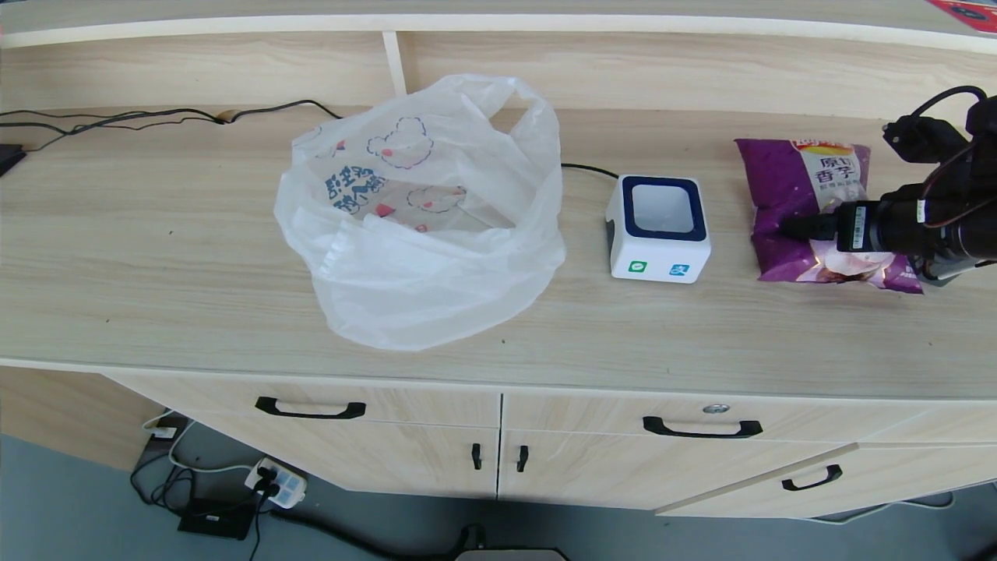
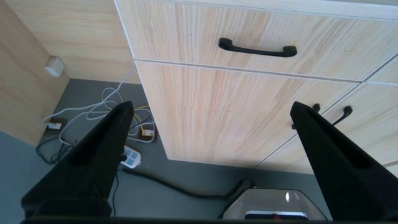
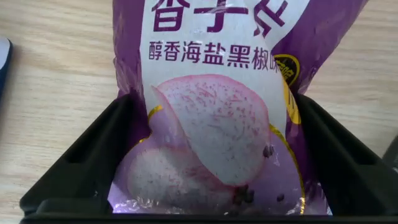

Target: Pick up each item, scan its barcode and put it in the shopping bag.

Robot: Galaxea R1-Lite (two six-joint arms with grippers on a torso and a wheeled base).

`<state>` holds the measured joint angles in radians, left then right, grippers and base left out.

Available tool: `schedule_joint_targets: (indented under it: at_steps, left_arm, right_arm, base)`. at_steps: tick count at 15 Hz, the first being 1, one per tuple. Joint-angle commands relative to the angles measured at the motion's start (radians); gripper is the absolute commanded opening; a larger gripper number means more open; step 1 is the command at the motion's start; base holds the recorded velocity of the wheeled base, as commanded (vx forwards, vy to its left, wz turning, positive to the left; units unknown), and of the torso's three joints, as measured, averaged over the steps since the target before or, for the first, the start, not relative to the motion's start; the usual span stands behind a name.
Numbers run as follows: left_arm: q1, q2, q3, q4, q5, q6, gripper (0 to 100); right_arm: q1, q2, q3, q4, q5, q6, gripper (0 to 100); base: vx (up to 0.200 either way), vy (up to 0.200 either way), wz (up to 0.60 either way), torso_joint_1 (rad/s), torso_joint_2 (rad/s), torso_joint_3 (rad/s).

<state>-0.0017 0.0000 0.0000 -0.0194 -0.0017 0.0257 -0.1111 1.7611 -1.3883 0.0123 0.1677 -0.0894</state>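
1. A pale wood-grain counter point(image 1: 156, 257) runs the full width of the head view, with drawers and black handles below its front edge.
2. A white, translucent shopping bag point(image 1: 420, 257) sits slumped left of centre on the counter. It is printed with blue cartoon outlines and pink spots, and its mouth gapes upward.
3. A purple snack packet point(image 1: 806, 183) lies flat and face up near the counter's right end, well apart from the shopping bag. It has a cream panel of print across its upper part and a picture of pale, speckled round chips lower down. Its crimped bottom edge points toward the counter's front.
4. A white scanner point(image 1: 658, 227) with a dark-blue-framed window facing up stands on the counter between the shopping bag and the snack packet.
5. The right gripper point(image 1: 802, 226) is low over the packet's lower half. Its black fingers point(image 3: 93, 155) are spread, one along each side of the packet, and the chip picture fills the gap between them. Whether the fingers press the foil cannot be told.
6. The left gripper point(image 2: 211, 107) hangs below counter level in front of the drawer fronts point(image 2: 217, 93), its fingers wide apart and empty.
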Motion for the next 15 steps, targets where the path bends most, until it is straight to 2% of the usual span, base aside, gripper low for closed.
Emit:
schedule_joint_targets:
  at_steps: [1, 4, 5, 9, 11, 15]
  left_arm:
    - [0.000, 0.002, 0.000, -0.001, 0.000, 0.000, 100]
    - [0.000, 0.002, 0.000, -0.001, 0.000, 0.000, 100]
    - [0.000, 0.002, 0.000, -0.001, 0.000, 0.000, 100]
    - [0.000, 0.002, 0.000, -0.001, 0.000, 0.000, 100]
    - [0.000, 0.002, 0.000, -0.001, 0.000, 0.000, 100]
    - [0.000, 0.002, 0.000, -0.001, 0.000, 0.000, 100]
  right_arm:
    - [0.002, 0.009, 0.000, -0.002, 0.001, 0.008, 100]
    - [0.008, 0.011, 0.000, -0.008, 0.004, 0.025, 100]
    - [0.010, 0.003, 0.005, -0.008, 0.004, 0.026, 0]
    - [0.019, -0.051, 0.015, -0.009, 0.032, 0.025, 0]
    - [0.019, -0.092, 0.075, -0.018, 0.032, 0.025, 0]
    - [0.019, -0.115, 0.209, -0.252, 0.036, 0.026, 0]
  base:
    - [0.000, 0.000, 0.00, 0.000, 0.00, 0.000]
    - [0.000, 0.000, 0.00, 0.000, 0.00, 0.000]
    - [0.000, 0.000, 0.00, 0.000, 0.00, 0.000]
    - [0.000, 0.000, 0.00, 0.000, 0.00, 0.000]
    - [0.000, 0.000, 0.00, 0.000, 0.00, 0.000]
    - [0.000, 0.000, 0.00, 0.000, 0.00, 0.000]
